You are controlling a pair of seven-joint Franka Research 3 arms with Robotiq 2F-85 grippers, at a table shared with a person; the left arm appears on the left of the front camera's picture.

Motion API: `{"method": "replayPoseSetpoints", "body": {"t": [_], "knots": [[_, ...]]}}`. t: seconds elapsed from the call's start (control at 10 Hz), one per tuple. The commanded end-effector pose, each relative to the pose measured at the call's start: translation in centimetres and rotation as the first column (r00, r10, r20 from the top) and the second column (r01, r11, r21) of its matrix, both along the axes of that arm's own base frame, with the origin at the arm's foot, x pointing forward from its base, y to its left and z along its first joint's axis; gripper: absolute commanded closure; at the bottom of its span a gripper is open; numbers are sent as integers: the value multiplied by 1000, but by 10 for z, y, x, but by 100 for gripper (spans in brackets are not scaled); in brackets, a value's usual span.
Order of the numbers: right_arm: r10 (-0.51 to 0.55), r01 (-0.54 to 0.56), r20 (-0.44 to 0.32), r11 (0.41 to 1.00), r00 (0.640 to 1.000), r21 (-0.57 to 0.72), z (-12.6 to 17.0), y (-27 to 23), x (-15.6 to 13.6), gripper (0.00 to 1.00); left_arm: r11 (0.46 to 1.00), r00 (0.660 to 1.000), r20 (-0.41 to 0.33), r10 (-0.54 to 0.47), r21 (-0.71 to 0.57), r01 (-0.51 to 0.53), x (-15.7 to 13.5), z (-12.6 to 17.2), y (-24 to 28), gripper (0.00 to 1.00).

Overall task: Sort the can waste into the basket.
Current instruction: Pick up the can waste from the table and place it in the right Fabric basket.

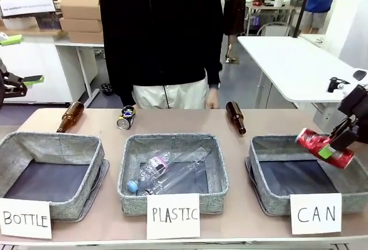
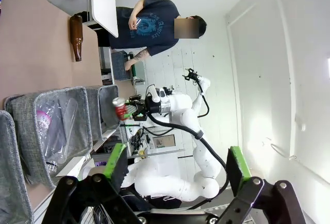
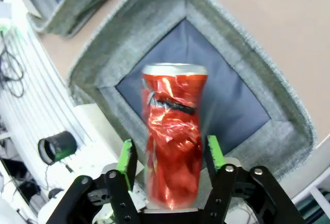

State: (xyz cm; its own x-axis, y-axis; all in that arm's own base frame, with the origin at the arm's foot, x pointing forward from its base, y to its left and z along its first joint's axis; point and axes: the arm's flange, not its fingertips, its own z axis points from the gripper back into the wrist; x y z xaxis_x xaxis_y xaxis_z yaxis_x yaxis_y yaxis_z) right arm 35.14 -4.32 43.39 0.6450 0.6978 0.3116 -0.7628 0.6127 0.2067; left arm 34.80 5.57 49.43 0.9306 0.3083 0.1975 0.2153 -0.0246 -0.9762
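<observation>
Across the brown counter (image 1: 259,125) I am seeing a person (image 1: 161,31) in a black top standing at the far edge, with white desks and stacked cardboard boxes behind.

I am watching the right end effector (image 1: 332,146) hanging over the grey basket (image 1: 261,146) that is carrying the white CAN card (image 1: 315,214). The dented red can (image 1: 322,145) is lying tilted between its green pads, above the basket's far right corner. In the right wrist view that end effector (image 3: 170,154) is looking straight down, with the red can (image 3: 172,126) standing up between the pads (image 3: 127,157) and the basket's dark base directly below. The can is looking smeared there, and I cannot tell whether the pads are pressing on it or have let go.

The black can (image 1: 126,117) is lying on its side on the counter, well apart from the right end effector, beyond the middle basket (image 1: 129,146) marked PLASTIC. One brown bottle (image 1: 235,117) is lying nearer to that end effector, just past the CAN basket's far left corner. A second brown bottle (image 1: 70,116) is lying far across the counter from it, behind the BOTTLE basket (image 1: 52,141). Clear plastic bottles (image 1: 172,169) are lying in the middle basket.

The left end effector (image 2: 175,167) is standing released, its fingers spread wide with nothing between them, well off from the baskets.
</observation>
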Motion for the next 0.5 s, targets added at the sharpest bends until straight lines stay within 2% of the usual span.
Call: {"method": "replayPoseSetpoints", "body": {"t": [0.0,0.4], "knots": [[-5,5,26,1000,1000,11,1,0,5,0,1000,1000,19,-7,-6,7,-3,-1,-1,0],[-25,23,43,999,999,43,1,-2,8,0,1000,1000,19,-7,-6,7,-3,-1,-1,0]]}}
